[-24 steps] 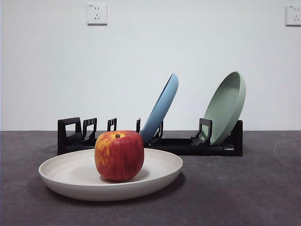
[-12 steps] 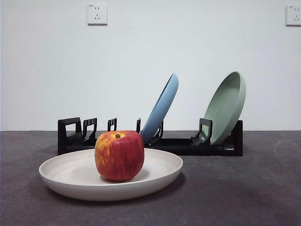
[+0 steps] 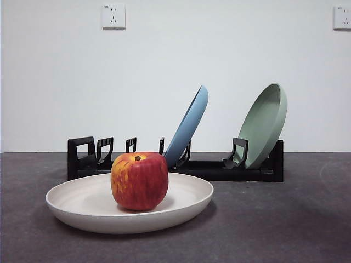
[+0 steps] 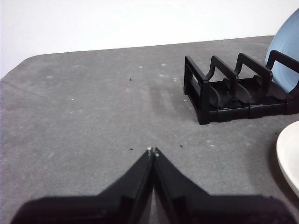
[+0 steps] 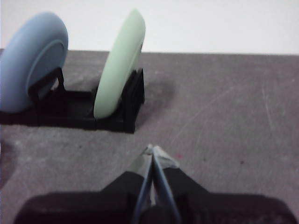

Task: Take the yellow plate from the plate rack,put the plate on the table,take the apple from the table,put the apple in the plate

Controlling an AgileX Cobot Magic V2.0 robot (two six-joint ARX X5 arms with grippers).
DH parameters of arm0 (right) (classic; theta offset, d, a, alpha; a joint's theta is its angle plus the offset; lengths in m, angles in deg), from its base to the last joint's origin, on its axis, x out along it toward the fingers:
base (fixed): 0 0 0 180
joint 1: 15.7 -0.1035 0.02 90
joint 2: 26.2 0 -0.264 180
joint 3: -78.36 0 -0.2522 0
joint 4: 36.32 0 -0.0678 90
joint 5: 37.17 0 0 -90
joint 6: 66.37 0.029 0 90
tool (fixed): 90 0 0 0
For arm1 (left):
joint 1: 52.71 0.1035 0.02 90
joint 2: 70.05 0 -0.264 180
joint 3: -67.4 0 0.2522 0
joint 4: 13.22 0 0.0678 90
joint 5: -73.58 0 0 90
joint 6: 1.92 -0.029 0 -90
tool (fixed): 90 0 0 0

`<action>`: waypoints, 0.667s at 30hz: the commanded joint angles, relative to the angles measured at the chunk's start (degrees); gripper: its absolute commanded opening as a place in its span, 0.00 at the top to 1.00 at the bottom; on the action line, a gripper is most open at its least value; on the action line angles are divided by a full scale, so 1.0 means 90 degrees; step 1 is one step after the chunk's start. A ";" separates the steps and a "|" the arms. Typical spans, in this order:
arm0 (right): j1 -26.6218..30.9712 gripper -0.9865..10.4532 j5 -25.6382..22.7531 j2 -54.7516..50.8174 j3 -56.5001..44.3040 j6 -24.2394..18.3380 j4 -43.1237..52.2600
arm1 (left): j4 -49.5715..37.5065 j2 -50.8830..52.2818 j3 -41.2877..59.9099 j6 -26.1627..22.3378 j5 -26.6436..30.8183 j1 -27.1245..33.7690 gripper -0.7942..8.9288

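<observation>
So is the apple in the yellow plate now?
In. The apple sits upright inside the yellow plate, which lies flat on the table.

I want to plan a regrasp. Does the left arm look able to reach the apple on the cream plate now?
Probably yes. The left pincer is shut and empty over bare table; only the edge of the yellow plate shows beside it. In the front view nothing covers the apple, so the way from above looks free.

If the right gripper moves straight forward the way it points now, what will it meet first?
Probably bare dark grey table. The right gripper, fingers shut, points just past the end of the black plastic plate rack holding the sage green plate; depth is unclear.
</observation>
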 commanded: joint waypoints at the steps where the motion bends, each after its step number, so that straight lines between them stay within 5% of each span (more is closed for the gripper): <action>1: 0.0002 0.91 -0.0024 -0.0073 -0.0228 0.0236 0.0063 | -0.0015 0.0017 0.0085 -0.0063 -0.0036 0.0022 0.92; 20: 0.0000 0.91 -0.0007 -0.0058 -0.0389 0.0413 0.0136 | -0.0015 0.0017 0.0085 -0.0063 -0.0036 0.0024 0.92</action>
